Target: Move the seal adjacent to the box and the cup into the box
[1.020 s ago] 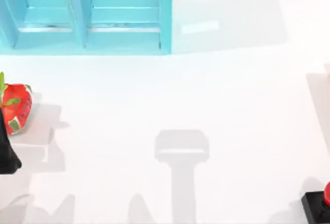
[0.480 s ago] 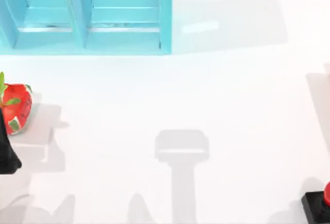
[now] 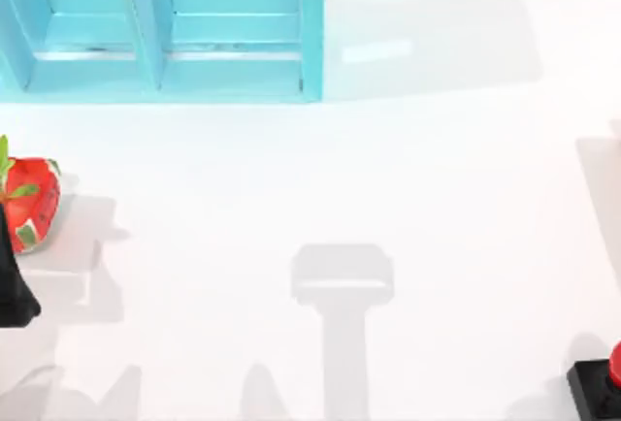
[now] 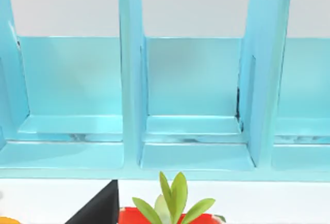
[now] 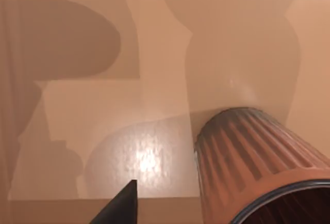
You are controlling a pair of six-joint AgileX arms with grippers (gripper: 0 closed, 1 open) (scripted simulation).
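At table's right corner, seal.

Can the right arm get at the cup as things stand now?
Probably yes. The right wrist view shows the cup upright and very close, its ribbed side bare, with plain table around it and nothing between. Whether the jaws are open cannot be told.

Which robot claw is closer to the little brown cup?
The right one. The right claw hangs just above the ribbed cup, right beside it. The left claw sits at the table's far left edge, next to the strawberry.
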